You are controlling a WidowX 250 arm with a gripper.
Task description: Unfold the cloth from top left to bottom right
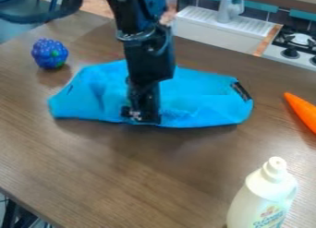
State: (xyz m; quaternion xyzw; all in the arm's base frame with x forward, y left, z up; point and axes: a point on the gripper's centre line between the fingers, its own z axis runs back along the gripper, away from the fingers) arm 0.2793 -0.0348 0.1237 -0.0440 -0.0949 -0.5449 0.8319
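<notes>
Cloth (200,98) (×1, bright blue, creased): mid-bench, upper half of view, long axis running L–R; one dark patch at its R end, one thin dark mark nr its L end. Pincer (143,115) (×1, black) hangs over the cloth's near edge, w/ cloth extending to both its L & R and behind it; it is clenched; whether it has hold of any fabric, can't tell. Bench (123,176) (×1, brown, wood-grained) carries the cloth plus three other objs: berry-like toy (49,53) (×1, blue-purple w/ green spot), just beyond the cloth's L end; carrot-like toy (302,111) (×1, orange), to the R of the cloth, apart from it; bottle (264,192) (×1, white), upright at lower R, well apart. Behind the bench, upper R: tap (229,9) (×1), sink unit (207,21) (×1), stove (296,40) (×1, pt. visible). Hidden: cloth's middle, by pincer & arm. Cut off: carrot-like toy & stove at R edge, bottle's base at btm edge, arm at top. Hard to make out: the cloth's fold layers.
</notes>
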